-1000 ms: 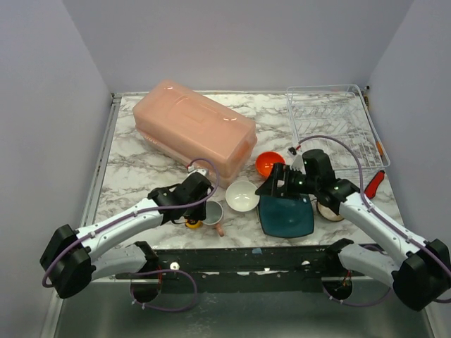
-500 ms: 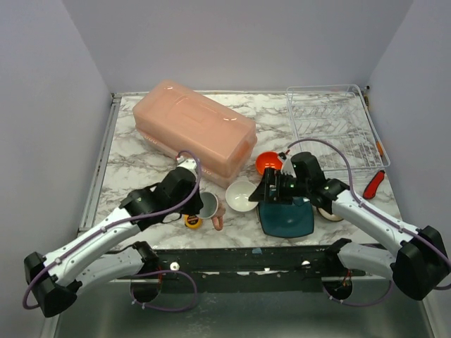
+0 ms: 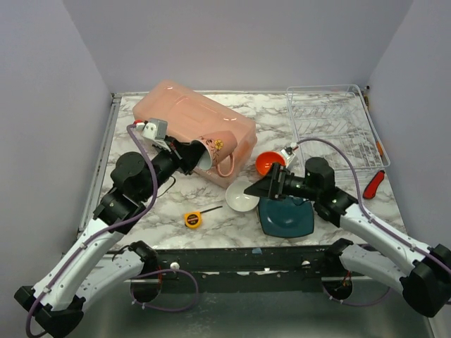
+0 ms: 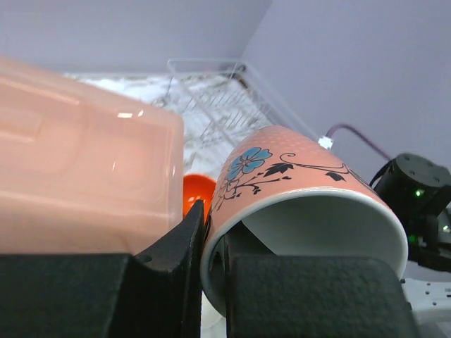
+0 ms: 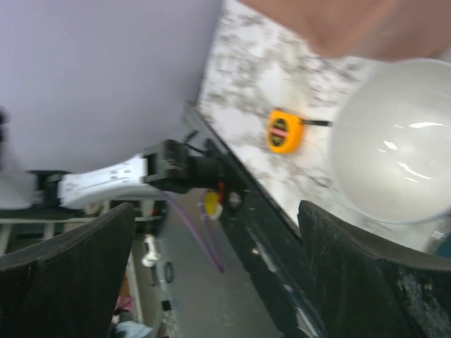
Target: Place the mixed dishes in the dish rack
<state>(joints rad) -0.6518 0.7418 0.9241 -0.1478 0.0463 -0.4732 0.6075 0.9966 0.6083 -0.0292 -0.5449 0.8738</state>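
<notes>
Advice: keep left gripper [image 4: 215, 246] clenched on rim of pinkish floral ceramic mug [image 4: 303, 183], holding it up for wide-open right gripper [image 3: 259, 189] to take to seemingly empty white wire dish rack [image 3: 331, 120].

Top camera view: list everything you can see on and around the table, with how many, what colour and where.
mug: one, pinkish with a flower print, held up in front of the tub
white bowl: one, white, middle of the table near the front
orange bowl: one, orange, between tub and dish rack
plate: one, teal, square, front edge, right of the white bowl
dish rack: one, white wire, far right corner
tub: one, pink, far left of centre
tape measure: one, yellow, front left of the white bowl
tool: one, red handle, right edge
table: one, grey-white marble
left gripper: black, shut on the mug's rim
right gripper: black, open, by the white bowl
</notes>
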